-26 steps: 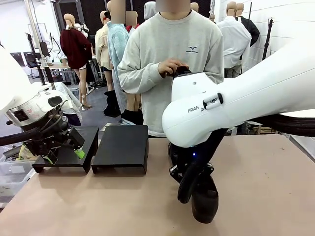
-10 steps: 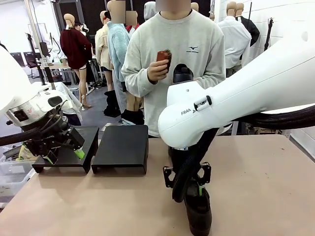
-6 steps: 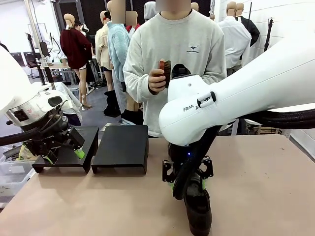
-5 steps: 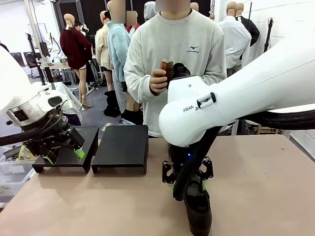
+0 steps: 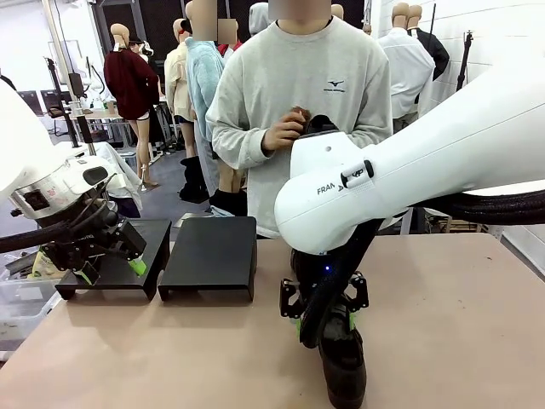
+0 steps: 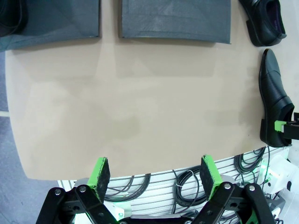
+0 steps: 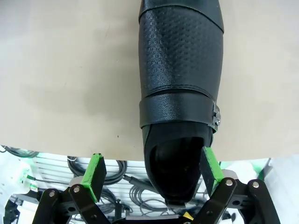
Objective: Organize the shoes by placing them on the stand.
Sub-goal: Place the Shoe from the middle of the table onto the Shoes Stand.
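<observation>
A black strapped shoe [image 7: 180, 84] lies flat on the table near its front edge, also seen from the front as shoe [image 5: 343, 366]. My right gripper [image 7: 153, 170] stands open astride its heel, one pad close beside it, the other well off. Its jaws [image 5: 324, 317] hover just over that shoe. A second shoe [image 6: 266, 23] lies past the right-hand stand [image 6: 175, 21]. The left-hand stand [image 5: 115, 268] carries a dark glossy shoe [image 6: 11, 16] at its far end. My left gripper [image 6: 154, 170] is open and empty, held high [image 5: 111, 271] before the left stand.
A person in a grey sweatshirt [image 5: 289, 77] stands at the far side, one hand [image 5: 283, 134] raised at chest height behind my right arm [image 5: 409, 162]. The table's front edge [image 6: 140, 173] runs just ahead of my left fingers, with cables below. A plastic bin [image 5: 17, 302] sits at the left.
My right gripper spread its jaws and let go of the shoe, which now rests on the table. The person's hand, which held up a brush with a reddish back, is still raised at chest height.
</observation>
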### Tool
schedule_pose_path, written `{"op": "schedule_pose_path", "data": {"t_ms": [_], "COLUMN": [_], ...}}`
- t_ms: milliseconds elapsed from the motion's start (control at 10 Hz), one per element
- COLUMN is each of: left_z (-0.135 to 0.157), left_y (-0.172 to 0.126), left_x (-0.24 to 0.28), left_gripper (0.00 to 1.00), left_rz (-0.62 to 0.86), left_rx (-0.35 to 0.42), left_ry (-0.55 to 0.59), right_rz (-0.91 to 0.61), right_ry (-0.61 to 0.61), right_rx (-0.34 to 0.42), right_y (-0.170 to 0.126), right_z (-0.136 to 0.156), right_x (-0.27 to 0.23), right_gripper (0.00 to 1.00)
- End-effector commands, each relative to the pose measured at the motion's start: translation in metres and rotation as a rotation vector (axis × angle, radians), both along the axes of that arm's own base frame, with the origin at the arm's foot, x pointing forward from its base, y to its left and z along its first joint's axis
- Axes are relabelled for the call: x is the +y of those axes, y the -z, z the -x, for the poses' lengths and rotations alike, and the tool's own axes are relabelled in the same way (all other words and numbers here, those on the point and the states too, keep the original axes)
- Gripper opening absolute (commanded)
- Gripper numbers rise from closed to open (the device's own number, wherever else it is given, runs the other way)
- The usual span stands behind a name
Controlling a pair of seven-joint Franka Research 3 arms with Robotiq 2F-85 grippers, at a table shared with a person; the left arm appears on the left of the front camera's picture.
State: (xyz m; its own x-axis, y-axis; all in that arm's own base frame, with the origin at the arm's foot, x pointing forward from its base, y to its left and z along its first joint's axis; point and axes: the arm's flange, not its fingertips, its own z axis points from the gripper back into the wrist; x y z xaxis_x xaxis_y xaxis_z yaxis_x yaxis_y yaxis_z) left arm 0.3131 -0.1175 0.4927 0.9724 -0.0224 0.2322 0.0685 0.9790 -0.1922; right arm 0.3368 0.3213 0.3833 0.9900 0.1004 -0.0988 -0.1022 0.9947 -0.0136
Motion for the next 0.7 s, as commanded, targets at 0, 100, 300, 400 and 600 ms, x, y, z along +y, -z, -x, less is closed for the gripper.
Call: {"op": "schedule_pose_path", "data": {"t_ms": [0,100,300,400,600], "left_z": [0.001,0.001,0.001,0.001,0.001], "left_y": [0.001,0.001,0.001,0.001,0.001], "left_x": [0.000,0.000,0.000,0.000,0.000], "left_gripper": [1.00,1.00,1.00,1.00,1.00], "left_rz": [-0.003,-0.003,-0.003,-0.003,-0.003], "left_rx": [-0.001,-0.001,-0.001,-0.001,-0.001], "left_ry": [0.002,0.002,0.002,0.002,0.002], "right_rz": [0.004,0.000,-0.036,-0.053,-0.112], "right_ry": [0.012,0.000,-0.052,-0.041,-0.048], "right_rx": [0.002,0.000,0.023,0.032,0.037], "right_y": [0.000,0.000,-0.035,-0.050,-0.061], "right_z": [0.001,0.000,-0.004,-0.010,-0.016], "right_x": [0.000,0.000,-0.035,-0.075,-0.151], "right_gripper": [1.00,1.00,1.00,1.00,1.00]}}
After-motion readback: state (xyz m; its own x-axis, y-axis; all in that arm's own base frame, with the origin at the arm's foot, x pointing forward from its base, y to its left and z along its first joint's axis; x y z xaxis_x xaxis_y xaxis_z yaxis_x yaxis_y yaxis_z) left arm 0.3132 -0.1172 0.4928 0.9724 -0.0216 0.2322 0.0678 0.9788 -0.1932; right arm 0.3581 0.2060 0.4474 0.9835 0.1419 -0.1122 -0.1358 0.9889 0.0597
